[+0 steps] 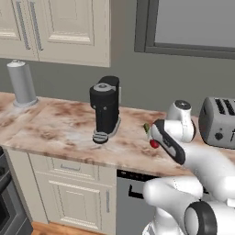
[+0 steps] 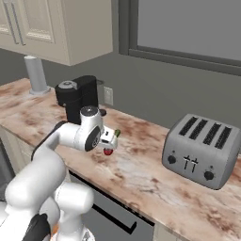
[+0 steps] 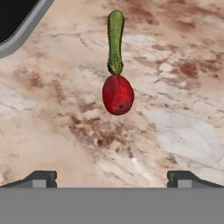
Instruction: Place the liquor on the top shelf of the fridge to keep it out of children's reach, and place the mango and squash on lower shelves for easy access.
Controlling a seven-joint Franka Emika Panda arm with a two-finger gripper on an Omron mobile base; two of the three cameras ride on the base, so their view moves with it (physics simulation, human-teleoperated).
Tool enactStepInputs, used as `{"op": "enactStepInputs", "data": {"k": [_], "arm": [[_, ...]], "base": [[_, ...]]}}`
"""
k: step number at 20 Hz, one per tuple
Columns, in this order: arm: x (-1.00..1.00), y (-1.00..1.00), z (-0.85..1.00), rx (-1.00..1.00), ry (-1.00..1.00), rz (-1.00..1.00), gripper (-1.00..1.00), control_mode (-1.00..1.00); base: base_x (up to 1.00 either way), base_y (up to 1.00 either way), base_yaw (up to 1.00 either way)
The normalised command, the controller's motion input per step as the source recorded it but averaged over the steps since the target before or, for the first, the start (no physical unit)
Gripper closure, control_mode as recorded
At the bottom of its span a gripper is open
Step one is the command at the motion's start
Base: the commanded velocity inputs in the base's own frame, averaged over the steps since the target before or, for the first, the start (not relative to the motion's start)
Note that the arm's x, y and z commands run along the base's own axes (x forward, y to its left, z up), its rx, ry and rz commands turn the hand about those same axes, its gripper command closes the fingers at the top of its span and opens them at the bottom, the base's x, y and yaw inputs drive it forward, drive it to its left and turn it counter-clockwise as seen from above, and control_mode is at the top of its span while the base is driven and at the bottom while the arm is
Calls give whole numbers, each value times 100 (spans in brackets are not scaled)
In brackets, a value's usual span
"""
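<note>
Two task things lie together on table (image 3: 183, 109): mango (image 3: 117, 94) dead ahead of claw (image 3: 111, 177), squash (image 3: 115, 41) touching its far end, long axis running straight away. Claw wide, holds nothing, above table. Mango nearer; likely first grasp, straight advance.

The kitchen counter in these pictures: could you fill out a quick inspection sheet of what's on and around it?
Surface: marbled brown-and-cream counter, dry, no spills seen.
Job's things: red mango lying on the counter, one end touching the tip of the green squash; no bottle or fridge seen.
Clutter: black coffee machine, silver four-slot toaster, grey paper-towel roll.
End effector: open, empty, hanging above the mango.
Cables: nothing seen.
Surroundings: cream cabinets above and below, window, wall outlet, dishwasher front.
</note>
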Motion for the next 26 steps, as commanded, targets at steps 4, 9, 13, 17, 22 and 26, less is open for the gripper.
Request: {"op": "enactStepInputs", "data": {"k": [4,9,13,17,22,26], "arm": [[42,-10,-33,0,2,0,-100,-100],[44,-4,-27,0,2,0,-100,-100],[41,-1,-28,0,3,0,-100,-100],[36,0,-27,0,3,0,-100,-100],[29,-3,-26,0,4,0,-100,-100],[7,-7,-10,0,7,0,-100,-100]], "base": [[0,0,0],[0,0,0],[0,0,0],[0,0,0],[0,0,0],[0,0,0]]}}
